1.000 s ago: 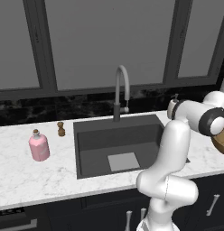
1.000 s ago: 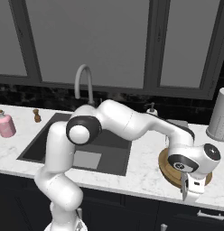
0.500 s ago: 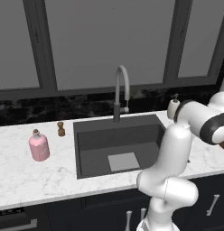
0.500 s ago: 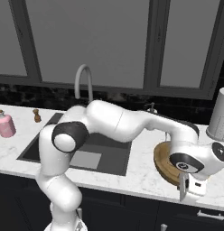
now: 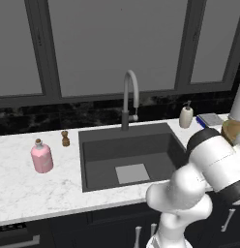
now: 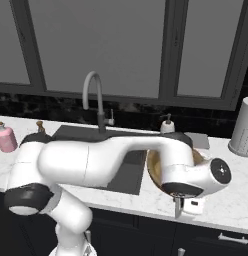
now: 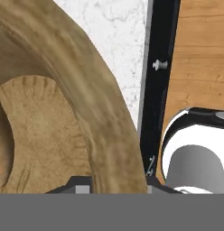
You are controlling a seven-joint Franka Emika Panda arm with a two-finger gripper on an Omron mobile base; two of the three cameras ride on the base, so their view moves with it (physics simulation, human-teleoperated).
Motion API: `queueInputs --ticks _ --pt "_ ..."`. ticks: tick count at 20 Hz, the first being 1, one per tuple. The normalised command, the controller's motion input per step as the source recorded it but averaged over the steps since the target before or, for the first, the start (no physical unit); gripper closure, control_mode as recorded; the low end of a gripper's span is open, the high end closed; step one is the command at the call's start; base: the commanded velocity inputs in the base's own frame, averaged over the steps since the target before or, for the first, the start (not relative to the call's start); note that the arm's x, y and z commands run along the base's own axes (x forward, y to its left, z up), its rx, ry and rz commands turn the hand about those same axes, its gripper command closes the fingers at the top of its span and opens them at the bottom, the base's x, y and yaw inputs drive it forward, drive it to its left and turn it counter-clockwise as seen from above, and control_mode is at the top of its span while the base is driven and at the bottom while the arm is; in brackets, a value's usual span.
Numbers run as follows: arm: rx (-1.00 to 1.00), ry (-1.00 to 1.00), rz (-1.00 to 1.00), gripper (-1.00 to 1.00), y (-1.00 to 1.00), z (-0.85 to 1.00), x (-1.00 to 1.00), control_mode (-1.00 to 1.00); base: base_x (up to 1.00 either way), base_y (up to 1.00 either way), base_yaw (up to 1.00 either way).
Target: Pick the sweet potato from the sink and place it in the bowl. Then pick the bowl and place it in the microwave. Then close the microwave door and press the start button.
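The tool point(image 6: 182, 206) was closed tight on the rim of the bowl point(image 7: 93, 103) at the bench point(image 6: 231, 202) edge. Such a thin one-sided grip could let the bowl tilt or slip when lifted.

Evenly and softly lit, rendered flat, without glare or hard shadows. Dim toward twelve o'clock in both base views, brighter on the pale counter point(image 5: 25, 193) below. Slightly soft and grainy on the bowl point(image 7: 100, 108) close up.
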Motion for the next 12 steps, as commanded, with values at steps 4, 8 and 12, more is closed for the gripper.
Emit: queueInputs --ticks 4,8,12 --pt "-0.11 -0.07 -0.01 1.00 1.00 0.57 -0.25 -1.00 0.00 0.00 0.00" --pt "-0.11 0.06 0.00 1.00 1.00 0.77 -0.30 -1.00 0.00 0.00 0.00" --pt "-0.13 0.21 0.00 1.00 1.00 0.88 -0.27 -1.00 0.00 0.00 0.00"
